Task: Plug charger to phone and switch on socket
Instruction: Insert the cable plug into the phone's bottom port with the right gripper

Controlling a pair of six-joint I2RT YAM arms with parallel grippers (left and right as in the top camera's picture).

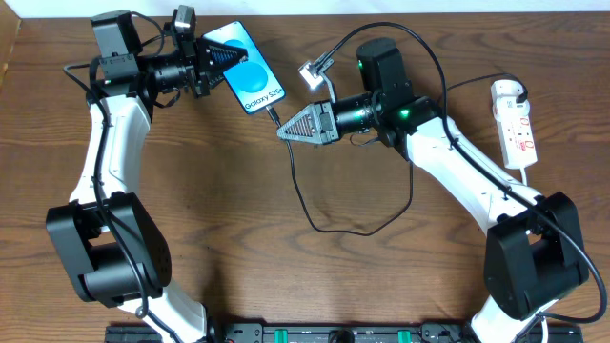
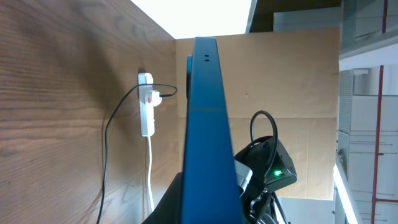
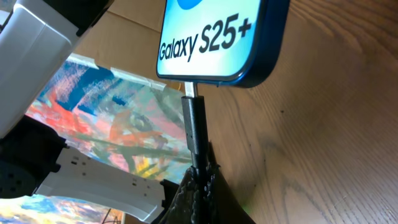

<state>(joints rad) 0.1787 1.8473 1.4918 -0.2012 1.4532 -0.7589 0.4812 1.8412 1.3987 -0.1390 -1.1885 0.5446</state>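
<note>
The only writing I can read is on the phone [image 3: 214, 37]: "Galaxy S25+" in dark letters on its bright blue face, sharp from my right wrist camera, smaller from overhead. The red markings on the socket [image 1: 516, 122] are too small to read.

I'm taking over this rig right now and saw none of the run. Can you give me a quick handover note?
The left gripper is shut on the phone, holding it up, screen lit.
The right gripper is shut on the charger just behind its plug tip.
The tip sits at the phone's bottom port with metal showing, so not fully seated.
The socket lies far right, no gripper near it; its switch state is unreadable.
Left: push the plug home, then switch on the socket.
</note>
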